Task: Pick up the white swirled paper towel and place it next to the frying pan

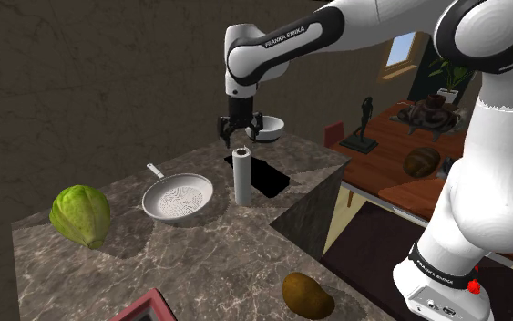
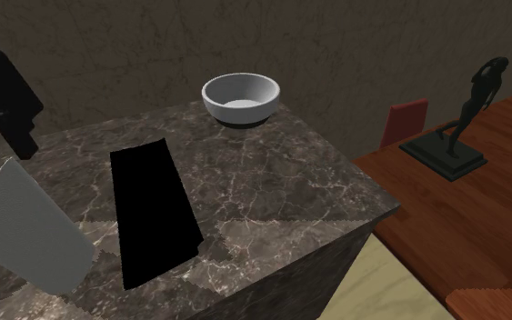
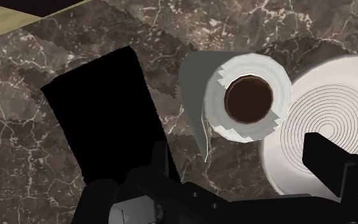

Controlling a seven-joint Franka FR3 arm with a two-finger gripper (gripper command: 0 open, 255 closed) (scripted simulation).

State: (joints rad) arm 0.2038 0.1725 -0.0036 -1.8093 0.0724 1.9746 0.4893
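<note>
The white paper towel roll [image 1: 242, 176] stands upright on the marble counter, right beside the white frying pan [image 1: 179, 197]. My black gripper [image 1: 240, 135] hangs just above the roll's top with its fingers apart, holding nothing. In the wrist view I look down on the roll's end [image 3: 247, 95] with its brown core, and the pan [image 3: 333, 127] touches or nearly touches it. My gripper [image 3: 247, 167] is open, and neither finger touches the roll. The second exterior view has the roll [image 2: 26, 232] at the left edge, with part of the gripper [image 2: 4, 100] above it.
A flat black rectangle [image 1: 259, 175] lies on the counter beside the roll. A white bowl [image 1: 268, 128] sits near the far corner. A green cabbage [image 1: 80, 215] and a brown potato [image 1: 306, 295] lie nearer. The counter edge drops toward a wooden table bearing a dark statue [image 1: 364, 119].
</note>
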